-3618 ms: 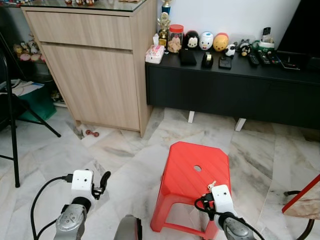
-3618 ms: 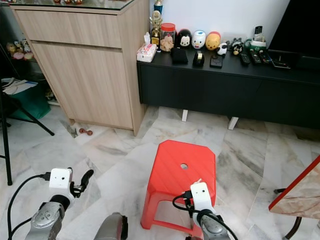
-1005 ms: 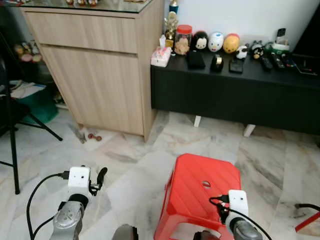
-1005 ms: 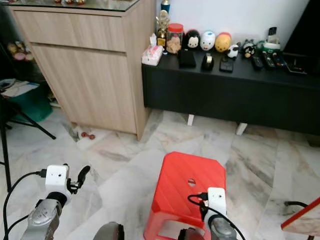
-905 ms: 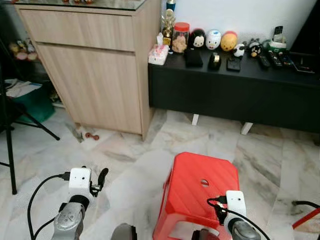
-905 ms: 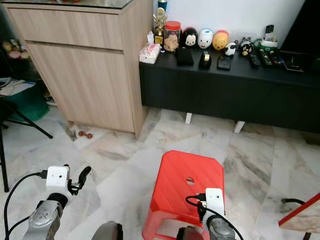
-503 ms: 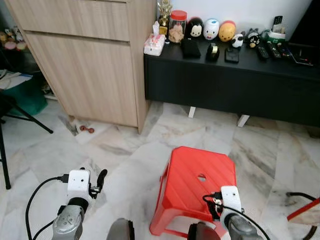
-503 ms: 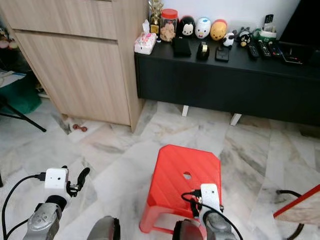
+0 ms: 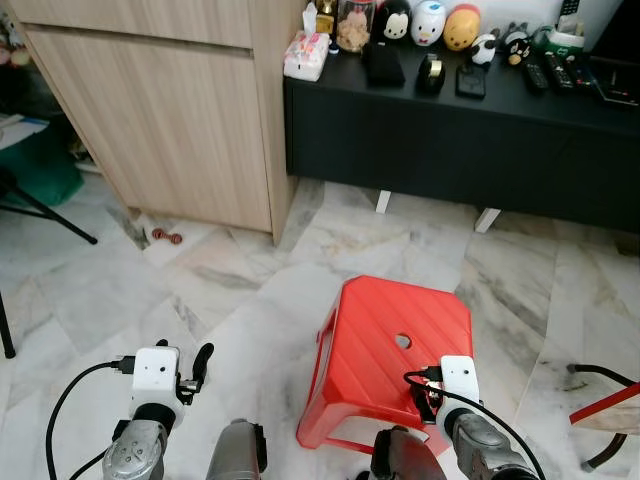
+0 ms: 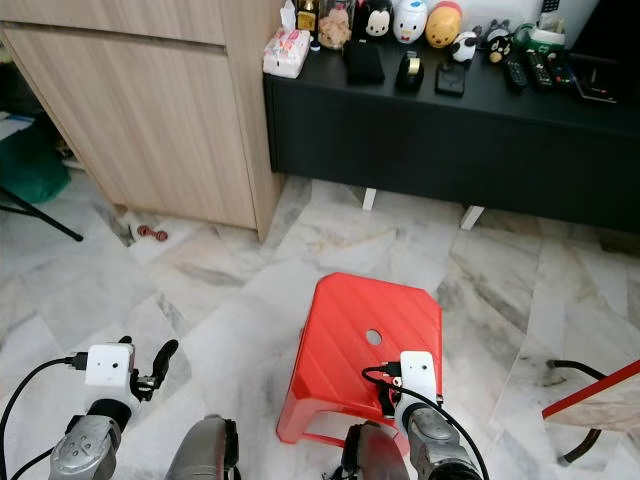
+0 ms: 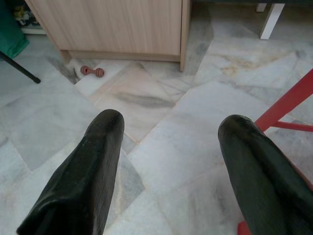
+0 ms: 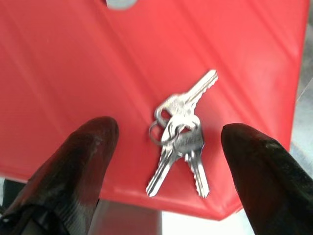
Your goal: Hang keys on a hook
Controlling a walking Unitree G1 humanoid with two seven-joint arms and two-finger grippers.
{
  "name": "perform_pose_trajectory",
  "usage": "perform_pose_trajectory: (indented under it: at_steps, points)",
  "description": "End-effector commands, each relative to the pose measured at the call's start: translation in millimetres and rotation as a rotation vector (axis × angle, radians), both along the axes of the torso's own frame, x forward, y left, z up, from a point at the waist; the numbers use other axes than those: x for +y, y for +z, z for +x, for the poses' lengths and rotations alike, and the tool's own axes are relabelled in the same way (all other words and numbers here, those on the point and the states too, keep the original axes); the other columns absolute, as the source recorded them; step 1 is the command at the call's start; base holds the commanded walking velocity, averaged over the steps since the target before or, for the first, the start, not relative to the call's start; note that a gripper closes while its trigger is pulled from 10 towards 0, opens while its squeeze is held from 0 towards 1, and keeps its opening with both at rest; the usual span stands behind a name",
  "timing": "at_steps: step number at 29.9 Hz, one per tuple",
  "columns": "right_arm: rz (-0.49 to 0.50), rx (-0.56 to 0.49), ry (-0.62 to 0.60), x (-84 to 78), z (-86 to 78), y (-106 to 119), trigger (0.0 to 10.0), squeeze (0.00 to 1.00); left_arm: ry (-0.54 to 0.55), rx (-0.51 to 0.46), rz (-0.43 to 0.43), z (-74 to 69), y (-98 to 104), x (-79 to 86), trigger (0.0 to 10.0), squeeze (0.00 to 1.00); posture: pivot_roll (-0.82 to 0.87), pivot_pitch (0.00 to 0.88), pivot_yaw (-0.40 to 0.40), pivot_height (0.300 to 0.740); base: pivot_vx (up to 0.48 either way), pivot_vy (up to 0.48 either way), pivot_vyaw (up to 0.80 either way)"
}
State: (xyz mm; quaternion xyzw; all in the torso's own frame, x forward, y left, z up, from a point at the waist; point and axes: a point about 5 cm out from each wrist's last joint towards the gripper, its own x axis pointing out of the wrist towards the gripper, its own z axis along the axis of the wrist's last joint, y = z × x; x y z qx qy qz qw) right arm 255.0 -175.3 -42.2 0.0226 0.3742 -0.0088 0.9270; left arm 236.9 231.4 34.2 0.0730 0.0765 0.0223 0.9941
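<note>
Two tools hang low at the front of the robot, over a pale marble floor [image 9: 110, 290]. On the left, the left tool [image 11: 166, 161] hovers above bare tiles with its two black fingers [image 11: 93, 166] spread wide apart and nothing between them; a small reddish dumbbell-shaped toy [image 11: 92, 71] lies near the foot of a light wooden cabinet [image 9: 170, 110] further back. Toward the middle stands a red plastic stool [image 9: 395, 355] with a round hole in its seat. The bunch of silver keys [image 12: 181, 132] lies flat on that seat, near its front edge, several keys fanned out from one ring. The right tool [image 12: 168, 161] is poised just over the stool, its fingers [image 12: 83, 156] held well apart with the keys lying between them, not touching either finger as far as I can see. Behind the stool runs a long black surface [image 9: 470, 130] carrying a jar, round figurines and remote controls. At the far right, a corner of a red-edged board [image 9: 608, 408] pokes in.
</note>
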Motion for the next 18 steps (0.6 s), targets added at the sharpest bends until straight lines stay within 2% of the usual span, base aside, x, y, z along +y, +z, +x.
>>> perform_pose_trajectory:
  at_steps: [1, 8, 16, 17, 18]
  points:
    - [0.012, 0.043, -0.026, -2.5, -8.0, -6.2, 10.0, 0.0, 0.005, 0.023, -0.008, -6.1, -3.1, -1.0, 10.0, 0.0, 0.22, 0.252, -0.088, 0.641, 0.0, 0.0, 0.0]
    - [0.027, 0.101, -0.063, -5.6, -20.9, -15.1, 10.0, 0.0, 0.006, 0.036, -0.003, -8.5, -4.0, 1.0, 10.0, 0.0, 0.23, 0.259, -0.083, 0.641, 0.0, 0.0, 0.0]
    - [-0.023, 0.206, -0.059, -9.8, -38.0, -26.0, 10.0, 0.0, 0.002, 0.047, 0.001, -7.5, -3.3, 1.0, 10.0, 0.0, 0.22, 0.253, -0.079, 0.641, 0.0, 0.0, 0.0]
    - [-0.025, 0.21, -0.057, -10.0, -39.3, -26.7, 8.7, 0.0, 0.0, 0.048, 0.004, -7.4, -3.3, 0.7, 10.0, 0.0, 0.22, 0.253, -0.079, 0.641, 0.0, 0.0, 0.0]
    - [-0.024, 0.215, -0.057, -9.9, -40.8, -27.7, 0.0, 0.0, -0.003, 0.049, 0.007, -7.0, -3.3, 0.5, 10.0, 0.0, 0.23, 0.252, -0.077, 0.641, 0.0, 0.0, 0.0]
